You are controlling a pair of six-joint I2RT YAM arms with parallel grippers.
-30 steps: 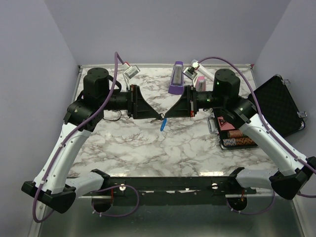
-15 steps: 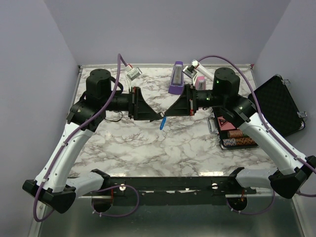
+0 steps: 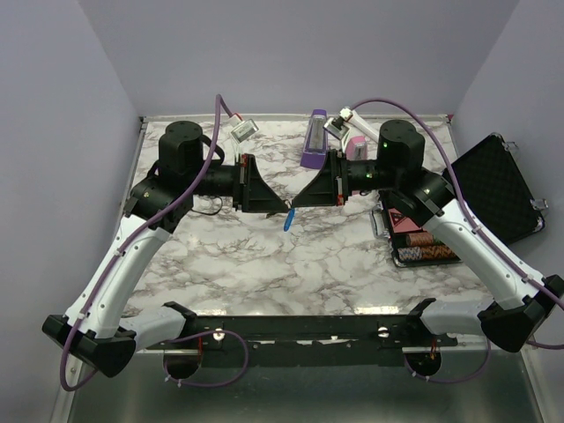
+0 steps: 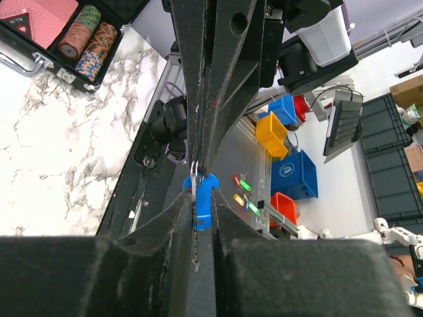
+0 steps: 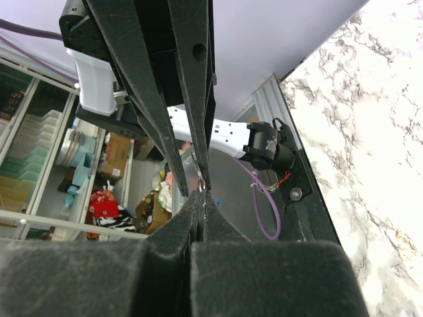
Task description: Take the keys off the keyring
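Left end effector (image 3: 282, 209) and right end effector (image 3: 298, 203) meet tip to tip above the middle of the marble worktop (image 3: 264, 264).
The right end effector's fingers are pressed together, pinching the small metal keyring (image 5: 200, 187) at their tips. The keys (image 3: 287, 220), one blue-headed piece, hang from the ring just below the junction. The left end effector's fingers (image 4: 158, 224) stand narrowly apart with the thin metal of the keyring in the gap. Whether they grip it cannot be told.
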